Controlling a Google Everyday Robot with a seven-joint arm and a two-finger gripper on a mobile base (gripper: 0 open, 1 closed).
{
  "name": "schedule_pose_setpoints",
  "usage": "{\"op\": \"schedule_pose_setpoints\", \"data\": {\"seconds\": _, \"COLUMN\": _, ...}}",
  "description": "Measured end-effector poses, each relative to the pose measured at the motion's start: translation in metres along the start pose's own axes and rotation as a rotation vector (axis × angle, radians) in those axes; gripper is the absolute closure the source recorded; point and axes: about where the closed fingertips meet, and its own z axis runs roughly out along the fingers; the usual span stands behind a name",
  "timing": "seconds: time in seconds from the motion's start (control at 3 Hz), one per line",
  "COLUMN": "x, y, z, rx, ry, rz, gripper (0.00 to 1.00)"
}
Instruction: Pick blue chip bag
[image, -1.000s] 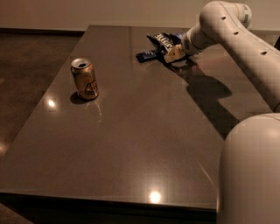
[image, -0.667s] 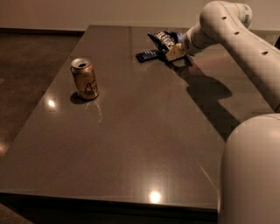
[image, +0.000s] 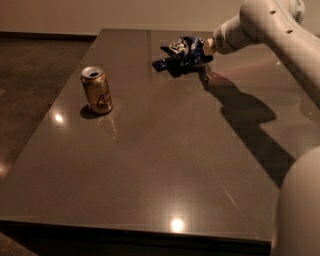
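The blue chip bag (image: 182, 51) is a crumpled dark-blue foil bag with white lettering at the far side of the dark table (image: 165, 165). My gripper (image: 204, 48) reaches in from the right and is shut on the bag's right end. The bag is bunched up, with its left tip (image: 160, 64) hanging low near the tabletop. The white arm (image: 270, 25) stretches in from the upper right.
A gold drink can (image: 97, 90) stands upright on the left half of the table, well left of the bag. The arm's shadow (image: 240, 110) falls across the right side. The table's near edge (image: 150, 232) runs along the bottom, with dark floor to the left.
The bag has bunched up and risen at its right end in the gripper. The can has not moved.
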Motion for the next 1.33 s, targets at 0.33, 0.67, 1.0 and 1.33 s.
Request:
{"op": "schedule_pose_setpoints", "data": {"seconds": 0.33, "x": -0.017, "y": 0.006, "z": -0.021, "rx": -0.003, "ry": -0.058, "rz": -0.013, "gripper": 1.00}}
{"op": "schedule_pose_setpoints", "data": {"seconds": 0.67, "x": -0.037, "y": 0.007, "z": -0.048, "rx": 0.002, "ry": -0.129, "rz": -0.033, "gripper": 1.00}}
{"op": "schedule_pose_setpoints", "data": {"seconds": 1.0, "x": -0.051, "y": 0.010, "z": -0.069, "rx": 0.007, "ry": -0.177, "rz": -0.055, "gripper": 1.00}}
{"op": "schedule_pose_setpoints", "data": {"seconds": 1.33, "x": -0.053, "y": 0.011, "z": -0.072, "rx": 0.008, "ry": -0.184, "rz": -0.059, "gripper": 1.00}}
